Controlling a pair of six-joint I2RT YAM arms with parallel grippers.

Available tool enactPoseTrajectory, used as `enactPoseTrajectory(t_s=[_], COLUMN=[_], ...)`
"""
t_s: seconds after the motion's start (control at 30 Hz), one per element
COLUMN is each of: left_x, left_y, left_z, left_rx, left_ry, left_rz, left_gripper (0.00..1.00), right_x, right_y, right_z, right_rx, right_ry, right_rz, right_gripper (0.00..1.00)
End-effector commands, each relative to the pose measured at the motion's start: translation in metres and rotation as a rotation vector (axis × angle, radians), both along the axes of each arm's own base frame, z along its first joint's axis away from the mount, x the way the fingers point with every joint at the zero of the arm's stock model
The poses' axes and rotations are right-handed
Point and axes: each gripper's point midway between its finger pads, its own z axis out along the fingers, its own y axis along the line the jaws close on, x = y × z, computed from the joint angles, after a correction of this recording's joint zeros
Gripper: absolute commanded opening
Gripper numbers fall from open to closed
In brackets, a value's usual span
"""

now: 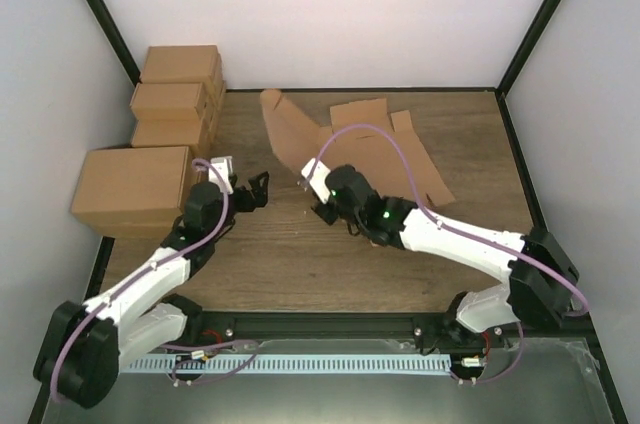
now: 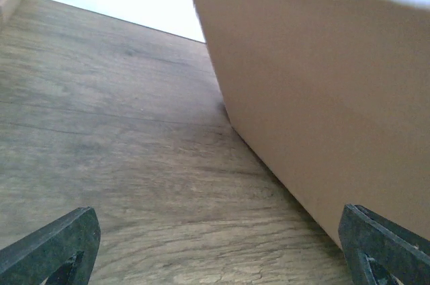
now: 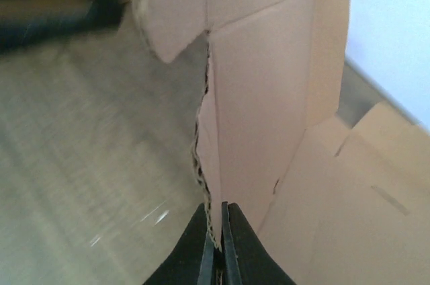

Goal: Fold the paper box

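Observation:
The paper box (image 1: 350,139) is a flat brown die-cut cardboard piece at the table's middle back, its left part lifted upright. My right gripper (image 1: 318,196) is shut on the cardboard's edge; in the right wrist view its jaws (image 3: 218,231) pinch the corrugated edge of a raised panel (image 3: 262,110). My left gripper (image 1: 255,189) is open and empty, just left of the raised cardboard. In the left wrist view its wide-apart fingertips (image 2: 50,248) frame bare table, with a cardboard face (image 2: 322,90) close on the right.
Three smaller closed brown cartons (image 1: 178,94) are stacked at the back left, and a larger closed carton (image 1: 130,189) sits in front of them, beside my left arm. Black frame posts (image 1: 100,4) rise at both back corners.

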Motion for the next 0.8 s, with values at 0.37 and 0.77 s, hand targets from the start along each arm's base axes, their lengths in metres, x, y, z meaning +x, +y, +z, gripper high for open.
enactPoseTrajectory(t_s=[0.37,0.77], left_x=[-0.066,-0.067], left_y=[0.031,-0.003], left_z=[0.033,0.030], left_rx=[-0.250,-0.257], left_ry=[0.283,0.413], left_rz=[0.143,-0.016], left_gripper=[1.00,1.00], right_x=[-0.153,-0.161], right_y=[0.009,0.007], right_z=[-0.036,-0.051], right_rx=[0.242,0.277], right_ry=[0.492,0.520], right_rz=[0.369,0.384], right_gripper=[0.05,0.49])
